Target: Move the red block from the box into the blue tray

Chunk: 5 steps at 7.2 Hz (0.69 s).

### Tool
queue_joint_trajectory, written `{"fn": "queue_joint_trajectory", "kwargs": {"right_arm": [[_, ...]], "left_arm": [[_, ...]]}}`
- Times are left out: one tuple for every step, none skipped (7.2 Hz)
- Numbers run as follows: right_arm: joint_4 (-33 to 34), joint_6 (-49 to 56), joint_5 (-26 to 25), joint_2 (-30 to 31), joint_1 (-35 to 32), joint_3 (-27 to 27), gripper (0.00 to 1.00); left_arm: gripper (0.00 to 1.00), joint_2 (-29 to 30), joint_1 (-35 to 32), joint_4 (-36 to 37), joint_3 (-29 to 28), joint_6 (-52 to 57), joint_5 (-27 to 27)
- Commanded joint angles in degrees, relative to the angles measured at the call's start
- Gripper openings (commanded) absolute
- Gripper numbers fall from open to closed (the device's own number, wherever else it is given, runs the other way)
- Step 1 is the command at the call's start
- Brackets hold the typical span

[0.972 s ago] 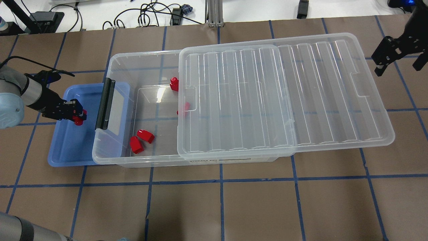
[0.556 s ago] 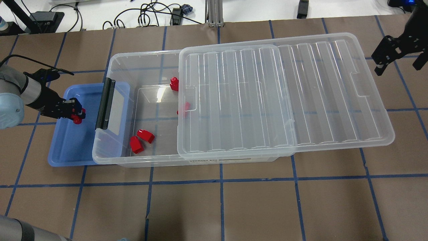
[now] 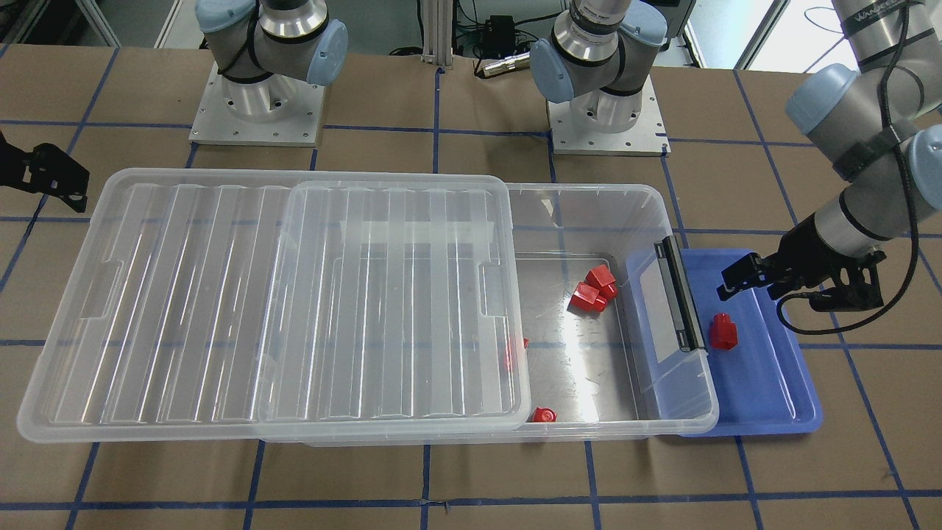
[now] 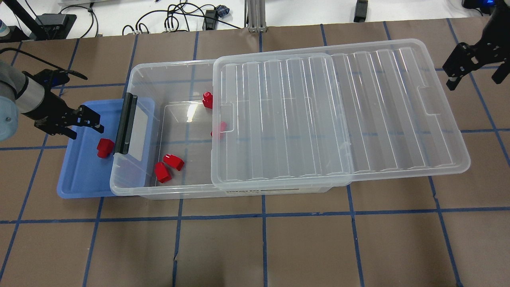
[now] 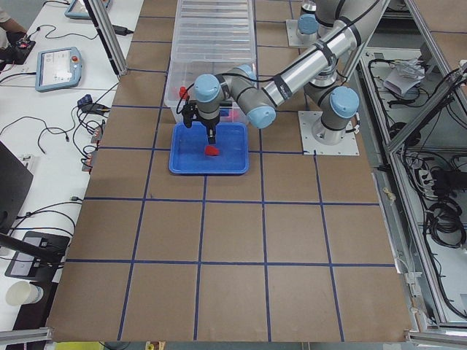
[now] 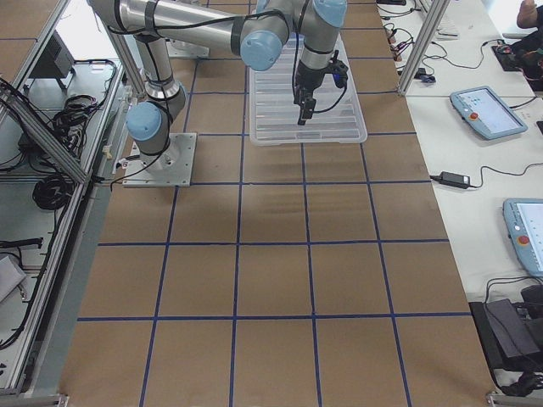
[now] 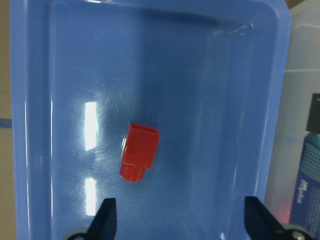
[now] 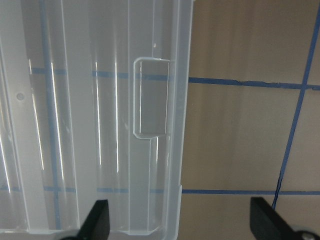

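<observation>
A red block (image 4: 105, 148) lies on its side in the blue tray (image 4: 79, 175), close to the box's latch end. It also shows in the left wrist view (image 7: 140, 151) and the front view (image 3: 723, 331). My left gripper (image 4: 85, 126) is open and empty above the tray (image 7: 200, 75), a little way from the block. The clear box (image 4: 167, 194) holds several more red blocks (image 4: 168, 165). Its ribbed lid (image 4: 338, 111) is slid to the right, which leaves the left part open. My right gripper (image 4: 476, 77) is open and empty, above the lid's right edge (image 8: 165, 150).
The box's end with the black latch bar (image 4: 125, 123) overhangs the tray's right side. One red block (image 4: 207, 99) sits at the box's far wall and another (image 4: 219, 129) is half under the lid. Cables lie beyond the table's far edge.
My left gripper has opened and let go of the red block, then pulled up and away from it. The block now lies in the tray. My right arm has not moved.
</observation>
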<state>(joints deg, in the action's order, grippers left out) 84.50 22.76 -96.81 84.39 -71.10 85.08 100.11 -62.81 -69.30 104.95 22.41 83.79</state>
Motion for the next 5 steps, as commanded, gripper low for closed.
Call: {"fn": "queue_joint_trajectory", "kwargs": {"right_arm": [[0.31, 0.0, 0.04, -0.02, 0.09, 0.0, 1.0], [0.83, 0.52, -0.14, -0.1, 0.35, 0.09, 1.0], [0.84, 0.27, -0.22, -0.1, 0.7, 0.09, 1.0], [0.92, -0.09, -0.23, -0.54, 1.31, 0.09, 1.0], [1.01, 0.09, -0.23, -1.33, 2.01, 0.09, 1.0]], "left_arm": [[1.0, -3.42, -6.59, -5.22, -3.34, -4.64, 5.23], [1.0, -5.52, -8.19, -5.24, -3.44, -6.49, 4.89], [1.0, -7.89, -10.29, -6.45, -4.05, -6.85, 5.15], [1.0, -9.74, -13.18, -8.47, -4.49, -7.9, 6.46], [1.0, -10.89, -17.21, -9.1, -4.67, -13.22, 8.3]]}}
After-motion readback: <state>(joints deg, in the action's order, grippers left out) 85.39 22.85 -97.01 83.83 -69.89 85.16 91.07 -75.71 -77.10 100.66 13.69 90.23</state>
